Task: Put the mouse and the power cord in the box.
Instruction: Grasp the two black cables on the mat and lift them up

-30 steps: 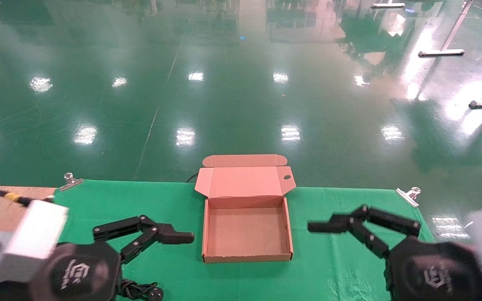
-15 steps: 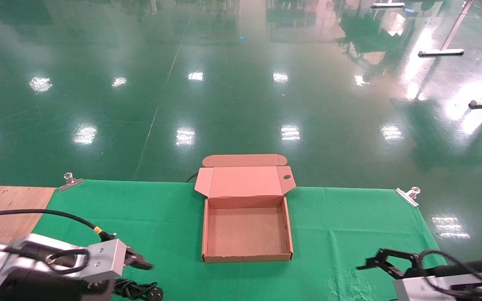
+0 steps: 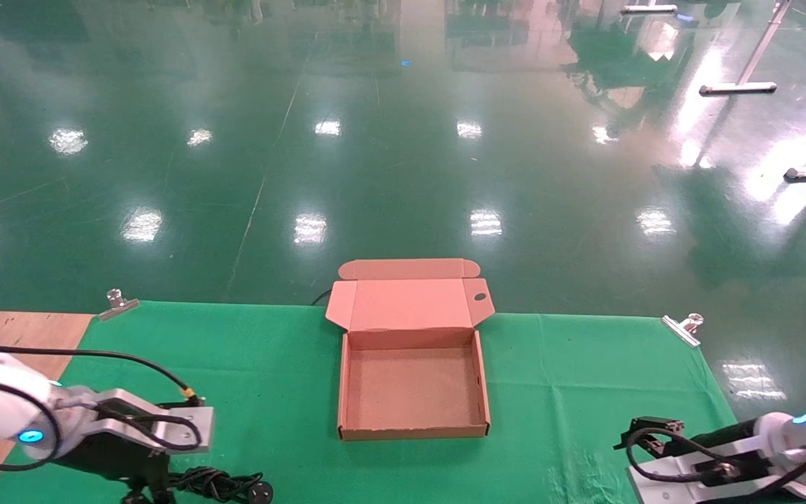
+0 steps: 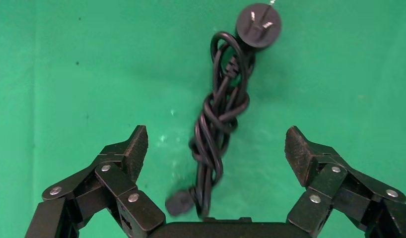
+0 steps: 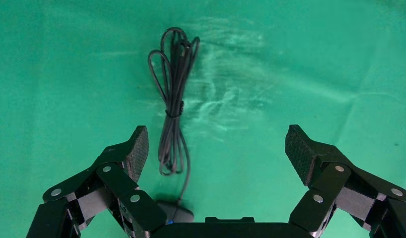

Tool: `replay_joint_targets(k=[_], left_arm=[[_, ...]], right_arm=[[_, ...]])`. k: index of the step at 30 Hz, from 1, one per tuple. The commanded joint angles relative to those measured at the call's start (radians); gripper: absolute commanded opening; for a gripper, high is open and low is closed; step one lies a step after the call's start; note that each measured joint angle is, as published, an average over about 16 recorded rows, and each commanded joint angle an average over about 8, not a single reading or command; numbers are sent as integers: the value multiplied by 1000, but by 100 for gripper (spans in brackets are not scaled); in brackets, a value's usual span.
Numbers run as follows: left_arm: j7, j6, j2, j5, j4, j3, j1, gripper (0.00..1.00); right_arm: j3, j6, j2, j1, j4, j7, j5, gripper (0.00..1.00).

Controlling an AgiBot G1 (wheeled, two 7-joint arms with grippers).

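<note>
A green cloth [image 3: 270, 350] covers the table, held at its far corners by metal clips [image 3: 117, 303], with a glossy green floor [image 3: 403, 140] beyond. At the cloth's centre in the head view sits the box [image 3: 413, 428], its lid folded back toward twelve o'clock and its brown bottom bare. The left gripper [image 4: 216, 148] hangs over the cloth at about eight o'clock from the box, pointing down, its two fingers [image 4: 134, 148] spread wide apart and gripping nothing. The power cord [image 4: 218, 124] lies flat on the cloth directly beneath it, a twisted bundle running through the gap between the pads, its round plug [image 4: 258, 25] out past the fingertips; in the head view that plug points toward the box. The right gripper [image 5: 216, 148] hangs at about four o'clock from the box, likewise facing down with its fingers [image 5: 303, 148] wide apart and nothing held. The mouse's thin tied cable [image 5: 173, 99] lies on the cloth in that gap, nearer one pad, and the mouse [image 5: 177, 213] itself is mostly hidden under the gripper's base, so only what seems a dark rounded edge shows.
</note>
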Motion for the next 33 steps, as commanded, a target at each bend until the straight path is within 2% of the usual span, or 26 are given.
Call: replay_joint_targets(k=[1, 11, 13, 15, 16, 19, 21, 23, 24, 33], left_arm=[[46, -35, 34, 8, 75, 4, -3, 100], [197, -103, 114, -8, 295, -4, -20, 100], [217, -110, 119, -14, 323, -8, -25, 100], [235, -116, 123, -19, 347, -12, -30, 100], [244, -117, 125, -21, 357, -13, -32, 93], [268, -118, 130, -27, 384, -17, -38, 56], [283, -115, 132, -29, 398, -18, -42, 31], [298, -110, 133, -30, 410, -19, -47, 6], [305, -107, 133, -30, 415, -18, -49, 0], [334, -102, 135, -11, 457, -5, -64, 0]], right_arm=[[-10, 17, -30, 10, -60, -24, -18, 100], [-33, 73, -134, 38, -329, -166, -36, 100], [-34, 81, -146, 44, -372, -189, -36, 84], [-33, 88, -157, 51, -410, -211, -34, 59], [-33, 90, -161, 55, -428, -222, -32, 46], [-29, 93, -172, 67, -476, -253, -24, 9], [-26, 94, -178, 75, -504, -272, -19, 0], [-24, 95, -184, 83, -529, -289, -15, 0], [-23, 96, -187, 87, -540, -297, -14, 0], [-21, 107, -206, 119, -622, -353, -11, 0]])
